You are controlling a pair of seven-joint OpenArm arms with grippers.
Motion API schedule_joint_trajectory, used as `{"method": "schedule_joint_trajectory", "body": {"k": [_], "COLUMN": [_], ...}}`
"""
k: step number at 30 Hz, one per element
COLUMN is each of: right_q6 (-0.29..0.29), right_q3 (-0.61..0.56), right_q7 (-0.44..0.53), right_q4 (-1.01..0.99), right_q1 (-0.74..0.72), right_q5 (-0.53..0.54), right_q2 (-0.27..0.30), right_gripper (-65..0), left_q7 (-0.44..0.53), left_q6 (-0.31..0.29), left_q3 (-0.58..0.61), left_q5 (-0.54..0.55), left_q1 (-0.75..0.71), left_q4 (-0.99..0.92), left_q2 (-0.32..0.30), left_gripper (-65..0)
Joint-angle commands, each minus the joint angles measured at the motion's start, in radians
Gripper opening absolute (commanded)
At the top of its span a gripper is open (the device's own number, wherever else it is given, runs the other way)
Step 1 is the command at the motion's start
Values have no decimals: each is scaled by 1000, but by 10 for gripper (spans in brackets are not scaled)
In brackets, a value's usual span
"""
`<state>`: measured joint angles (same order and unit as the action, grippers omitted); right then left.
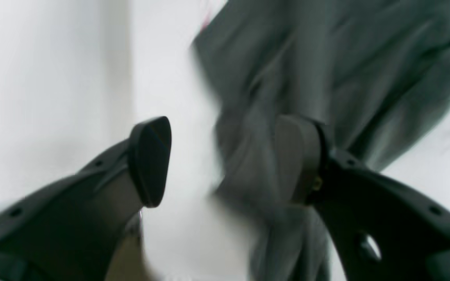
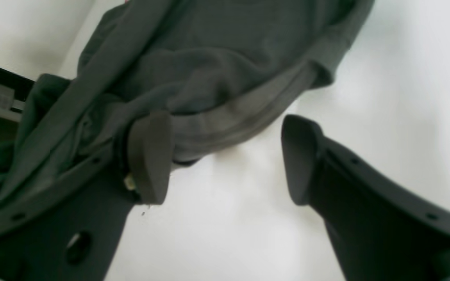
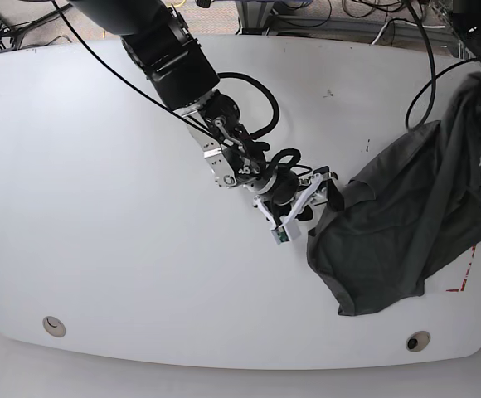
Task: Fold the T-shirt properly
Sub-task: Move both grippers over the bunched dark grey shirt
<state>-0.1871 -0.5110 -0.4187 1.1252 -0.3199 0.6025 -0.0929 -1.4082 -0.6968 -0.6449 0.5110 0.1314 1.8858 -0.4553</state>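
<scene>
The dark grey T-shirt (image 3: 398,215) lies crumpled on the right part of the white table (image 3: 99,207), and one end of it rises toward the right edge under the left arm (image 3: 477,21). In the left wrist view my left gripper (image 1: 225,160) is open, with blurred T-shirt (image 1: 326,58) fabric below and beyond its right finger (image 1: 297,156). My right gripper (image 3: 300,207) is at the shirt's left edge and is open. In the right wrist view my right gripper (image 2: 225,160) has bare table between its jaws, and the T-shirt (image 2: 225,58) hem lies beyond its left finger (image 2: 150,156).
Red tape marks (image 3: 464,282) sit by the shirt's lower right. Two round holes (image 3: 54,325) (image 3: 417,341) lie near the table's front edge. Cables (image 3: 373,21) and equipment crowd the far edge. The right arm's black cable (image 3: 249,83) loops over the table's middle.
</scene>
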Motion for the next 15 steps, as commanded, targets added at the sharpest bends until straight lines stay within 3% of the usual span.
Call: {"method": "schedule_joint_trajectory", "body": {"k": [1, 5, 10, 15], "right_q6": [-19, -19, -19, -19], "right_q3": [2, 4, 5, 5], "right_q7": [8, -6, -7, -9], "right_q4": [54, 85, 117, 169], "right_q1": [-22, -8, 9, 34], "right_q5": [14, 17, 12, 20], "right_q2": [9, 15, 22, 63], "right_gripper": [-235, -235, -235, -235], "left_q7": [40, 129, 278, 401], "left_q6": [-1, 61, 65, 65], "left_q3": [50, 188, 296, 342], "left_q5": [-24, -119, -249, -398], "left_q1": [44, 81, 103, 107], "left_q4": [-4, -76, -206, -349], "left_q2": [39, 114, 178, 257], "left_gripper": [-254, -254, -254, -254]}}
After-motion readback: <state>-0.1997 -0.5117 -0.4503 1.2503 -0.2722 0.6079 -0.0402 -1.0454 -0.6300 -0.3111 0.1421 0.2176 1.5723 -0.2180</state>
